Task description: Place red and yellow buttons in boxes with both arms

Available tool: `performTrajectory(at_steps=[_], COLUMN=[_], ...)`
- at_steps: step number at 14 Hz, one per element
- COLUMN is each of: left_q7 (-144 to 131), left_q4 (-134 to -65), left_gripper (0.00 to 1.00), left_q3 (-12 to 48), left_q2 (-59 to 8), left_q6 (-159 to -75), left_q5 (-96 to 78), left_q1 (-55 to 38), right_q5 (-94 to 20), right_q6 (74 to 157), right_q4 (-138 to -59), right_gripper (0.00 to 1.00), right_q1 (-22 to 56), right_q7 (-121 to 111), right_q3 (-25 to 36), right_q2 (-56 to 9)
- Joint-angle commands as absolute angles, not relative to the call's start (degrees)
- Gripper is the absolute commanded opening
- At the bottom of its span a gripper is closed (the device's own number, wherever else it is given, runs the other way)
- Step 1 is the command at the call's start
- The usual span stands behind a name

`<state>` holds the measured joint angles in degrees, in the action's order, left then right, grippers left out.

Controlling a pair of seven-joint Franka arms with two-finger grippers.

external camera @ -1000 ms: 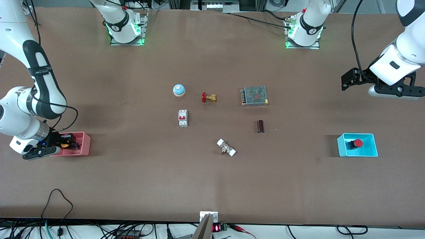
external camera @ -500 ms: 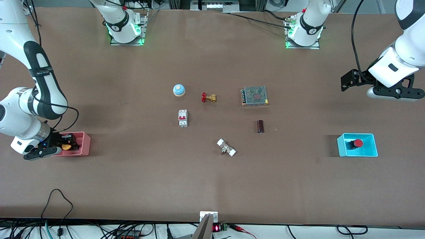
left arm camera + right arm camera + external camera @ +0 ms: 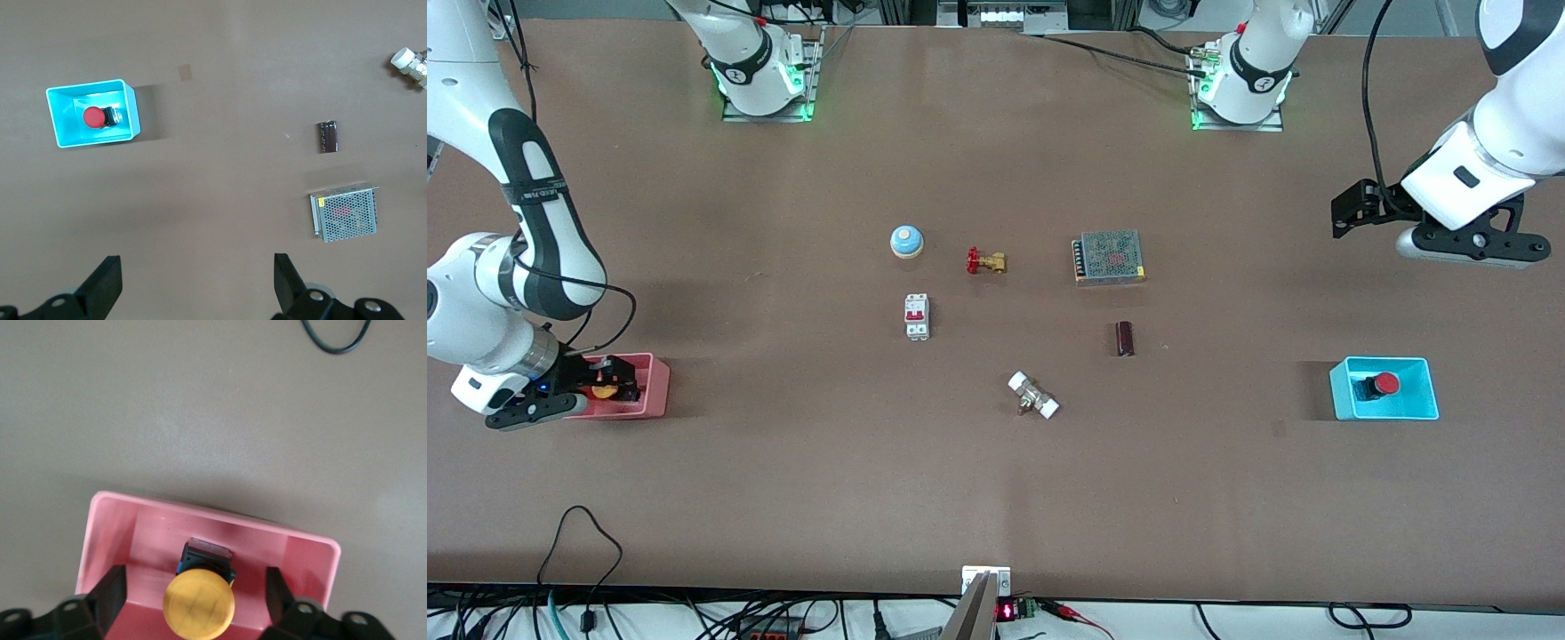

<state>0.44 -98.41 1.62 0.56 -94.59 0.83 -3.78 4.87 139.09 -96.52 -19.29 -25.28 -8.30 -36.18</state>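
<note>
Clock reference on the table top: 12 toward the arm bases, 6 toward the front camera, 3 toward the left arm's end, 9 toward the right arm's end.

Right gripper [image 3: 615, 380]: down inside the pink-red box [image 3: 655, 388] at the 9 o'clock end of the table. Fingers [image 3: 110, 590] spread wide, one on each side of the yellow button [image 3: 199, 607], with a gap showing on both sides and nothing gripped. Yellow button resting in that box on its black base, cap toward the wrist camera.

Left gripper [image 3: 1347, 212]: up in the air over bare table at the 3 o'clock end, at about 12 o'clock of the cyan-blue box [image 3: 1424, 411] and well apart from it. Fingers [image 3: 107, 283] wide, nothing between them. Arm waiting.

Red button [image 3: 1384, 383]: lying on its side in the cyan-blue box, cap toward 3 o'clock.

Mid-table, outside both boxes:
- blue dome bell [image 3: 906, 241], with a brass valve [image 3: 985, 261] at its 3 o'clock;
- mesh-covered power unit [image 3: 1109, 257] at 3 o'clock of the valve;
- white circuit breaker [image 3: 917, 316] at 6 o'clock of the bell;
- dark cylinder [image 3: 1125, 339] at 6 o'clock of the power unit;
- white-capped fitting [image 3: 1033, 396] at about 4 o'clock of the breaker.
</note>
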Motion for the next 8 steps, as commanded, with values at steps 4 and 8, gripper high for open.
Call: performTrajectory(at_steps=[4, 8], left_q7=[1.1, 1.1], left_q4=[-97.4, -97.4], left_gripper=[1.00, 1.00], left_q3=[1.5, 1.6], left_q2=[0.6, 0.6], left_q6=[-93.3, -93.3], left_q5=[1.5, 1.5], left_q1=[-4.0, -4.0], right_q5=[4.2, 4.2], right_q6=[125.9, 115.3], right_q4=[-97.2, -97.2], right_gripper=[1.00, 1.00], right_q1=[-16.4, -11.1], right_q7=[-17.7, -3.9], right_q3=[-9.3, -9.3], right_q2=[-23.0, -14.2])
